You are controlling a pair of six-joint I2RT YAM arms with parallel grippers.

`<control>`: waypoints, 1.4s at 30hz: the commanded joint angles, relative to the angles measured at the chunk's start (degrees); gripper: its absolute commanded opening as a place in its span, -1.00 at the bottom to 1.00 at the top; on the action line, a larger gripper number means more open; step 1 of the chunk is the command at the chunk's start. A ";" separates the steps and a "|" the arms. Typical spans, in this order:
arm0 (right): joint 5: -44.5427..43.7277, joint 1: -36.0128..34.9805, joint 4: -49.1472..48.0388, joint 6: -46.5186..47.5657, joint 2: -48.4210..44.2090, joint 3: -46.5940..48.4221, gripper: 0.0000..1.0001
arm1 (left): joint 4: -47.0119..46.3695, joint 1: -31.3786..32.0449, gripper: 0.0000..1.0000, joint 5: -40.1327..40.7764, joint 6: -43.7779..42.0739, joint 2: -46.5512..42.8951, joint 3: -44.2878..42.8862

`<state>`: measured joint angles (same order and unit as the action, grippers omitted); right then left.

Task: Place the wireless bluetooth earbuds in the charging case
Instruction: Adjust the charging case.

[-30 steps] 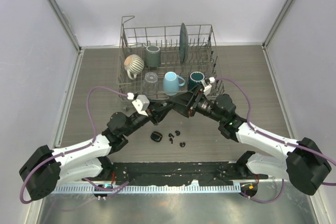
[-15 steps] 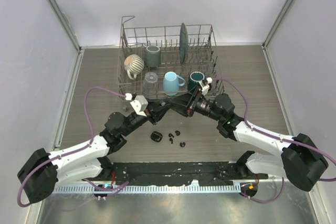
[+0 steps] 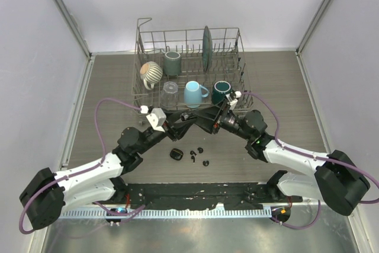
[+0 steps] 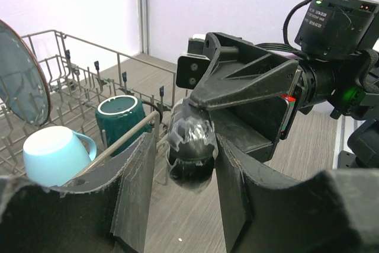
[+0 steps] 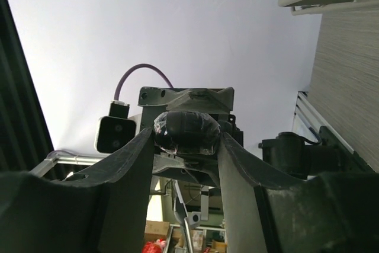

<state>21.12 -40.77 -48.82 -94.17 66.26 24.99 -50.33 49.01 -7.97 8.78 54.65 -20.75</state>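
Note:
My two grippers meet in mid-air above the table, in front of the rack. My right gripper (image 3: 196, 118) (image 5: 188, 139) is shut on a black oval charging case (image 5: 188, 128) wrapped in clear film. My left gripper (image 3: 187, 118) (image 4: 185, 149) faces it, its jaws standing either side of the same case (image 4: 190, 143), with a small gap on the left side. Four tiny black earbuds (image 3: 193, 156) (image 3: 200, 150) (image 3: 205, 162) lie on the table below. A second black oval case (image 3: 176, 154) lies to their left.
A wire dish rack (image 3: 141, 66) stands behind the grippers with a striped mug (image 3: 151, 73), a grey cup (image 3: 172, 62), a clear glass (image 3: 169, 90), a light blue mug (image 3: 193, 93), a teal mug (image 3: 221, 90) and an upright plate (image 3: 206, 48). White walls enclose the table.
Both arms have stayed nearly in place, the right one turning slightly. The right gripper has closed on the case, and the left jaws are now opening around it.

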 commanded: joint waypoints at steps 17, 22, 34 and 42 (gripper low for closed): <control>-1.35 -0.36 -10.42 -5.59 1.24 -1.70 -0.98 | -6.72 0.03 -0.12 0.06 0.45 2.47 -1.40; -0.82 -0.36 -10.25 -5.50 1.59 -1.88 -0.99 | -7.33 0.03 -0.45 -0.29 0.98 3.09 -1.48; -1.09 -0.36 -10.42 -5.50 1.59 -2.58 -0.98 | -9.00 0.03 -0.16 0.06 1.68 3.70 -1.40; -1.17 -0.27 -11.03 -5.58 1.68 -2.32 -0.98 | -9.00 0.03 -0.14 -0.56 2.30 4.50 -1.40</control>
<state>20.01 -40.80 -55.72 -99.53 67.90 22.22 -55.92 49.06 -8.60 10.83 58.67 -20.75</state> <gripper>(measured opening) 0.489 0.369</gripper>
